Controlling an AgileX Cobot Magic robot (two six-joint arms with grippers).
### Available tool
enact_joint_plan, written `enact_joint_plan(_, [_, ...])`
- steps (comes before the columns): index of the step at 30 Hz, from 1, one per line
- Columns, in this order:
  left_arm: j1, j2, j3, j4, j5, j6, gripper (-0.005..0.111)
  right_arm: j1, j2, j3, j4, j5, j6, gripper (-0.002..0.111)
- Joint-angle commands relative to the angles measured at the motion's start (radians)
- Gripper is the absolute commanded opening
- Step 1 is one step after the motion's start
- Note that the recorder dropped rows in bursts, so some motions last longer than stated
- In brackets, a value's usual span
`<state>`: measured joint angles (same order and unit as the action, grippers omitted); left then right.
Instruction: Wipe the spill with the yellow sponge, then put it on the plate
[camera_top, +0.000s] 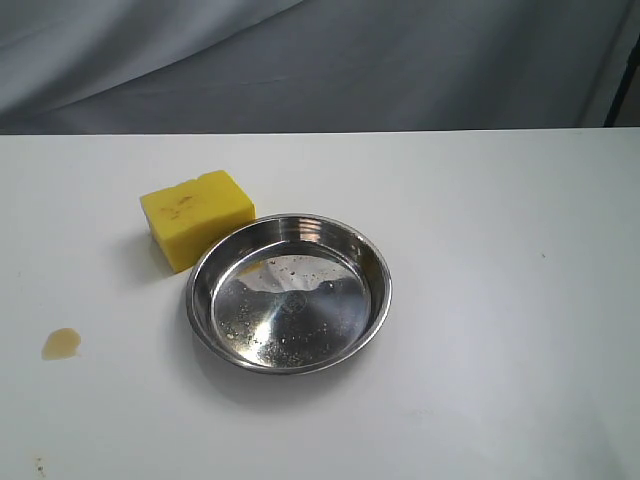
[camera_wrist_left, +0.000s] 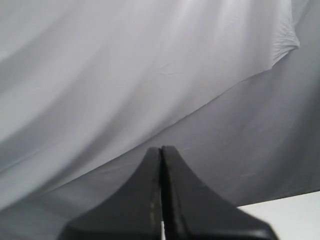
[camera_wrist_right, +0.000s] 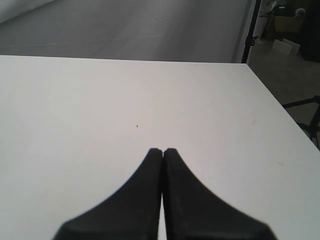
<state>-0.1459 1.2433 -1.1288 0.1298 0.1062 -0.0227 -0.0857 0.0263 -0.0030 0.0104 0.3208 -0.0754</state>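
Observation:
In the exterior view the yellow sponge (camera_top: 197, 217) lies on the white table, touching the far left rim of the steel plate (camera_top: 372, 320), whose speckled bottom holds nothing. The spill (camera_top: 61, 343), a small amber blot, sits near the table's left edge, well apart from the sponge. Neither arm shows in the exterior view. My left gripper (camera_wrist_left: 161, 149) is shut with nothing in it and faces the grey cloth backdrop. My right gripper (camera_wrist_right: 162, 150) is shut, holding nothing, over bare white table. Neither wrist view shows sponge, plate or spill.
A grey cloth backdrop (camera_top: 320, 60) hangs behind the table's far edge. The right wrist view shows the table's right edge (camera_wrist_right: 280, 110), with a black stand (camera_wrist_right: 248, 35) and clutter beyond it. A few dark specks (camera_top: 38, 465) lie at the front left.

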Motion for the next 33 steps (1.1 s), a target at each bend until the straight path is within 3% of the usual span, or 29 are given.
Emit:
enact_joint_plan(1, [-0.026,0.058,-0.005,0.004,-0.002,0.013,0.0,-0.004,-0.006,0.003,-0.01,-0.002,0.001,0.0])
enact_joint_plan(4, [-0.068,0.104,-0.033,0.004,0.034,0.061,0.0,-0.004,-0.006,0.003,-0.01,-0.002,0.001,0.0])
enact_joint_plan(9, [-0.136,0.178,-0.152,-0.071,0.208,0.183,0.0,-0.004,-0.006,0.003,-0.01,-0.002,0.001,0.0])
enact_joint_plan(15, [-0.145,0.26,-0.301,-0.626,0.526,0.73,0.0,-0.004,-0.006,0.003,-0.01,-0.002,0.001,0.0])
enact_joint_plan(18, [-0.145,0.279,-0.368,-0.764,0.648,0.821,0.0,-0.004,-0.006,0.003,-0.01,-0.002,0.001,0.0])
enact_joint_plan(33, [-0.145,0.264,-0.398,-0.652,0.621,0.817,0.0,-0.004,-0.006,0.003,-0.01,-0.002,0.001,0.0])
